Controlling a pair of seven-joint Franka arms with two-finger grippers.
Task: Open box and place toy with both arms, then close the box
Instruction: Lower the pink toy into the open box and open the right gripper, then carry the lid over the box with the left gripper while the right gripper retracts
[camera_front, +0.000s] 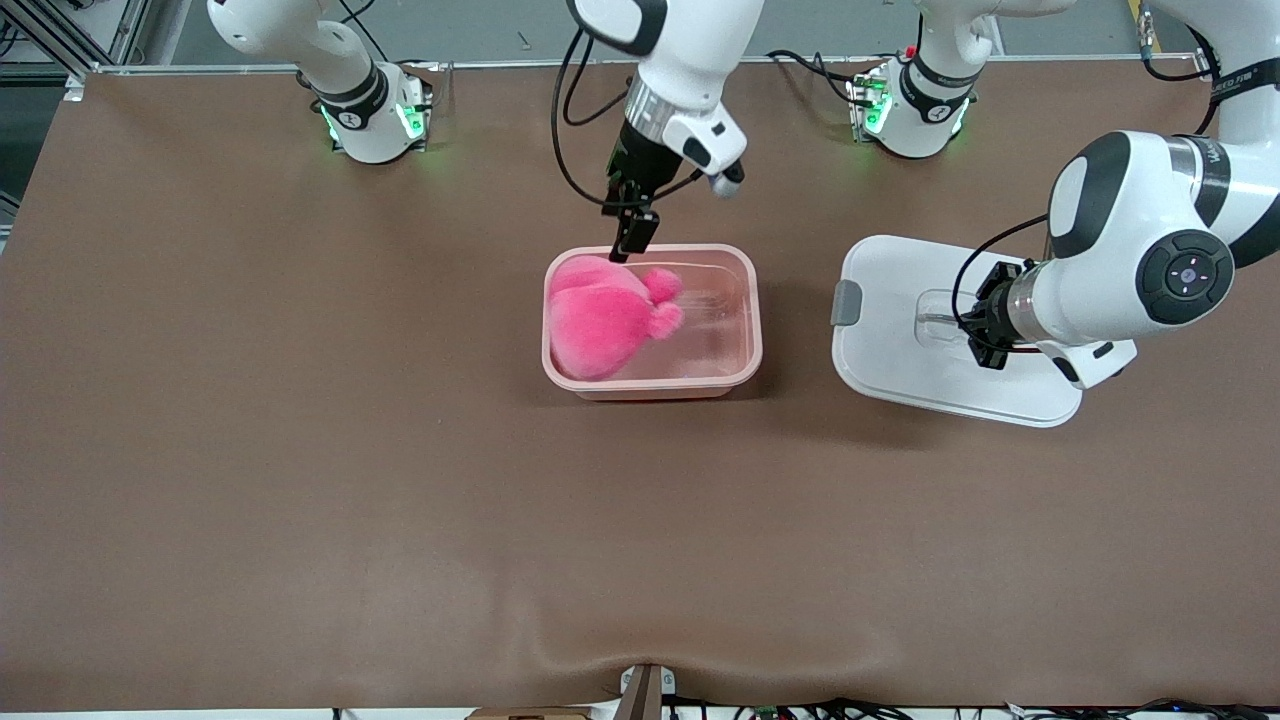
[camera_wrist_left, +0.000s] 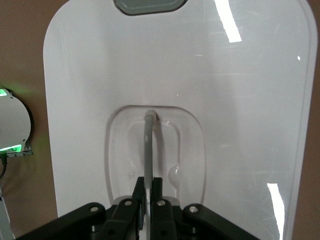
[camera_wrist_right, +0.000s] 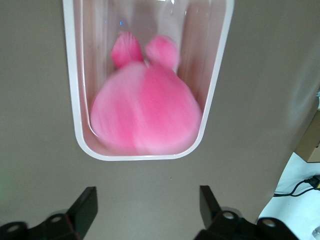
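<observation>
The pale pink box (camera_front: 752, 300) stands open mid-table with the hot-pink plush toy (camera_front: 600, 315) lying in it, toward the right arm's end. My right gripper (camera_front: 632, 235) is open and empty, up over the box's rim on the robots' side. In the right wrist view the toy (camera_wrist_right: 145, 115) fills one end of the box (camera_wrist_right: 70, 100), and the gripper (camera_wrist_right: 147, 195) is spread wide over bare table. The white lid (camera_front: 900, 300) lies beside the box toward the left arm's end. My left gripper (camera_front: 975, 328) is shut on its thin grey handle (camera_wrist_left: 148, 145) in the recess.
A grey clip (camera_front: 846, 302) shows on the lid's edge facing the box, also in the left wrist view (camera_wrist_left: 150, 5). The two arm bases (camera_front: 370, 110) (camera_front: 910, 110) stand along the table's robot edge. The brown table (camera_front: 300, 450) has a wrinkle at its front edge.
</observation>
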